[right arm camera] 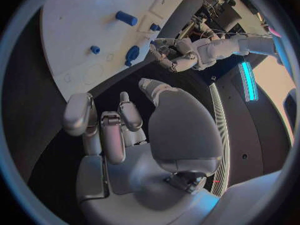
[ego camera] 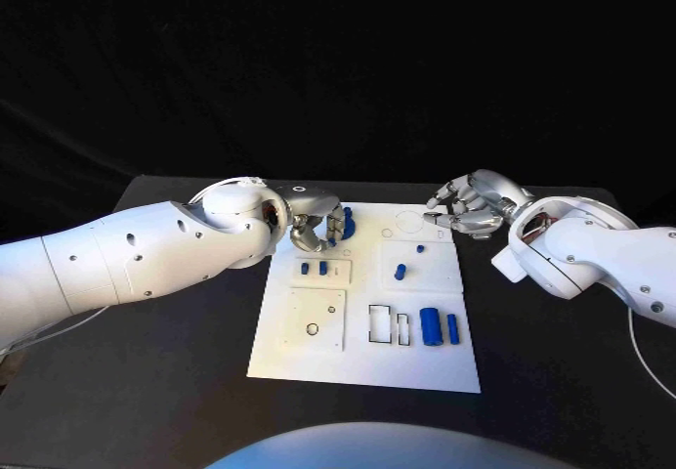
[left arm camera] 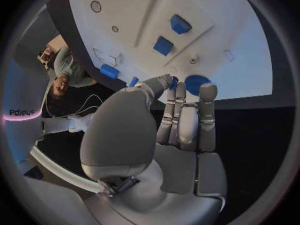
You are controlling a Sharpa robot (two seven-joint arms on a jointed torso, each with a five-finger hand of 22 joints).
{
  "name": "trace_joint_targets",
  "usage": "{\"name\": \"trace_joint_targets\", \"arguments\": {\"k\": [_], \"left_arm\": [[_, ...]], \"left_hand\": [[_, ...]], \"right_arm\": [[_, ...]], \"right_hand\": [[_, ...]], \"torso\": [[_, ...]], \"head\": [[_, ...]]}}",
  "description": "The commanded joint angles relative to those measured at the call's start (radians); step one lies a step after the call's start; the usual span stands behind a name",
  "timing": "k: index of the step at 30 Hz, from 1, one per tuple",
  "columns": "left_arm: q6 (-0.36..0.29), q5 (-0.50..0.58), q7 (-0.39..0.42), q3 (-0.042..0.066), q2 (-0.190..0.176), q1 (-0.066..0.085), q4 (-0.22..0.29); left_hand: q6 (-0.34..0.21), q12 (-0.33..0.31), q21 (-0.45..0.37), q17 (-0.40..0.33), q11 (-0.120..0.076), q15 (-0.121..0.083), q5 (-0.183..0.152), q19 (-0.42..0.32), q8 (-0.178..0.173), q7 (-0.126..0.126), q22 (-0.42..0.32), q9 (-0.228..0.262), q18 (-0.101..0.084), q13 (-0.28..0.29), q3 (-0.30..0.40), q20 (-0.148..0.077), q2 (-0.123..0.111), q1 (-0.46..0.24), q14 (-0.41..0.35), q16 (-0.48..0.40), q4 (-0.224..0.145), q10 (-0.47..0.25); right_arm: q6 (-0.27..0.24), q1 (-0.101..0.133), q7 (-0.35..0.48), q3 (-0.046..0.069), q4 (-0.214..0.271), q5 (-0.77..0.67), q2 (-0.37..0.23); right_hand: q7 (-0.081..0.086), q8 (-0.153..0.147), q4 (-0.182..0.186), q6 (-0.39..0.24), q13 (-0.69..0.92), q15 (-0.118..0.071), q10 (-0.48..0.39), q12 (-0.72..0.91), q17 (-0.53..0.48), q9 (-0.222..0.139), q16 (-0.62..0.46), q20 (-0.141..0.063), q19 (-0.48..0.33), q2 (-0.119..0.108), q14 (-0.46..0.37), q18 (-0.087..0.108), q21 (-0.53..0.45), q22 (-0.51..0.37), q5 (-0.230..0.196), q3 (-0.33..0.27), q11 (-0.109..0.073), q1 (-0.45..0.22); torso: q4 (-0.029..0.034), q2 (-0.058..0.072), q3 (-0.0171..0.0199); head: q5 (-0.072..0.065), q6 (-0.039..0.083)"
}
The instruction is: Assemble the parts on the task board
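The flat white rectangular task board (ego camera: 369, 337) is lying mid-worktop, small blue plastic parts (ego camera: 433, 326) resting on it. The left hand (ego camera: 316, 225) is hovering over its far-left corner, fingers curled, grip unclear. The right hand (ego camera: 472, 205) is hanging empty, fingers curled in.

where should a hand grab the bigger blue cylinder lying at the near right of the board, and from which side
Probably across its middle, from straight above. The larger blue cylinder lies flat on the task board, its long axis running toward and away from the robot. A thinner blue cylinder lies close on its right and a rectangular slot on its left, so the fingers should pinch its long sides carefully, coming down into those narrow gaps.
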Motion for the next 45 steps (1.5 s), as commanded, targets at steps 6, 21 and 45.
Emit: {"name": "trace_joint_targets", "arguments": {"k": [6,21,45], "left_arm": [[0.035,0.023,-0.013,0.002,-0.015,0.000,-0.017],[0.048,0.033,-0.005,0.001,-0.004,-0.007,-0.063],[0.075,0.054,-0.002,-0.001,0.005,-0.011,-0.074]], "left_hand": [[0.008,-0.002,0.000,-0.003,0.003,0.001,-0.003,-0.004,-0.006,0.002,0.000,0.001,-0.012,-0.001,-0.001,0.001,0.003,-0.012,0.000,0.003,-0.003,0.008],[0.008,-0.002,-0.001,-0.003,0.003,0.001,-0.004,-0.004,-0.007,0.002,0.001,0.001,-0.012,-0.002,0.000,0.001,0.003,-0.012,0.000,0.003,-0.004,0.008],[0.006,-0.006,-0.011,-0.012,0.004,0.002,-0.010,-0.012,-0.012,0.003,-0.001,0.001,-0.011,-0.005,0.000,0.002,0.003,-0.019,-0.004,0.000,-0.004,0.008]], "right_arm": [[0.007,-0.001,0.007,0.000,0.001,-0.006,0.001],[0.009,-0.001,0.007,0.000,0.000,-0.006,0.003],[0.008,-0.001,0.007,0.000,0.003,-0.006,0.002]], "right_hand": [[-0.001,0.003,0.006,0.000,0.000,-0.008,-0.007,-0.004,0.191,0.001,-0.006,-0.002,-0.007,0.003,0.084,0.007,-0.002,0.000,-0.001,0.002,0.000,-0.005],[-0.001,0.003,0.006,0.000,0.000,-0.008,-0.007,-0.004,0.191,0.001,-0.006,-0.002,-0.007,0.003,0.084,0.007,-0.002,0.000,-0.001,0.002,0.000,-0.005],[-0.001,0.006,0.008,0.000,0.000,-0.008,-0.006,-0.003,0.193,0.002,-0.005,-0.002,-0.007,0.004,0.084,0.007,-0.004,0.000,0.000,0.003,-0.001,-0.003]], "torso": [[-0.0028,0.001,0.0011],[-0.0021,0.001,0.0010],[-0.0024,0.001,0.0008]], "head": [[0.011,-0.002],[0.009,-0.007],[0.009,-0.009]]}}
